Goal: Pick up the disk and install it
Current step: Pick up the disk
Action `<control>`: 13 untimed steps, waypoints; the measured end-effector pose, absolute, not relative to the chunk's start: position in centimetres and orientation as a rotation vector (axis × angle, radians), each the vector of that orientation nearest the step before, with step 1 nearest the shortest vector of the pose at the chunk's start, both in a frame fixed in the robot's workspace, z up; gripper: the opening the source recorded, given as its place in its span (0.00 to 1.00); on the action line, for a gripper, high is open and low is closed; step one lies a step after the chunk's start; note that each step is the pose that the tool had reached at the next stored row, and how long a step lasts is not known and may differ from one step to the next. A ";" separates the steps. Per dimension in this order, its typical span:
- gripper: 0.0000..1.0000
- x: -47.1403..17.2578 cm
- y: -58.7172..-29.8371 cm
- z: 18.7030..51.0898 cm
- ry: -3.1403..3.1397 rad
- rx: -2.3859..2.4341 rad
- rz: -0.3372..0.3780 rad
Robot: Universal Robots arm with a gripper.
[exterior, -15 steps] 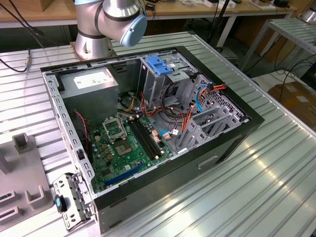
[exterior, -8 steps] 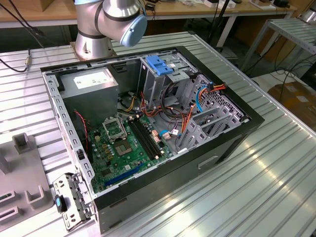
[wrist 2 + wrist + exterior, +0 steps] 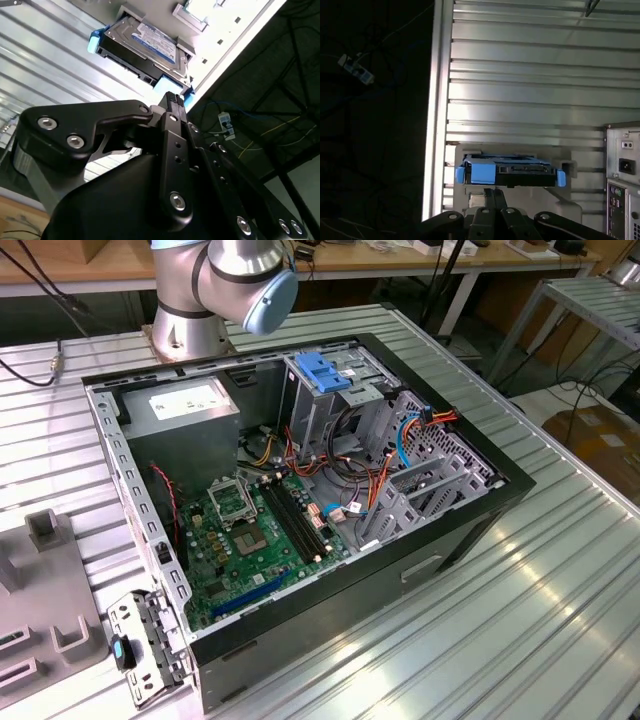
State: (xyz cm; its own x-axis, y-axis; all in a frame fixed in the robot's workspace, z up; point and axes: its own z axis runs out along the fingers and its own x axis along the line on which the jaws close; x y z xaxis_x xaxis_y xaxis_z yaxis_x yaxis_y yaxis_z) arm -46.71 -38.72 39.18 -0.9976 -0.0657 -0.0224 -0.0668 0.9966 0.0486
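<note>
Hovering just beside the disk [image 3: 150, 42] [image 3: 520, 170]: gripper [image 3: 172, 97] [image 3: 493, 192], fingers pressed together, holding nothing. Disk lies in a grey holder [image 3: 520, 150] on the slatted table [image 3: 520, 75].

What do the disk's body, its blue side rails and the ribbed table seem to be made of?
The disk is likely metal: dull silver casing with a paper-like label. Its side rails are probably plastic: even, matte light blue. The table seems aluminium: ribbed silvery surface with bright glare.
</note>
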 end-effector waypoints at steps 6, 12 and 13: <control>0.11 -46.7 -38.7 39.2 3.104 -0.354 0.079; 0.11 -46.7 -38.7 39.2 3.080 -0.537 0.081; 0.11 -46.7 -38.7 39.2 3.072 -0.587 0.081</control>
State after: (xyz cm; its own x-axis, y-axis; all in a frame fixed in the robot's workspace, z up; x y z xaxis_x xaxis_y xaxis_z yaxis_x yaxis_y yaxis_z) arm -46.71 -38.72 39.18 -0.9295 -0.3681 -0.0224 -0.3688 0.9282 0.0486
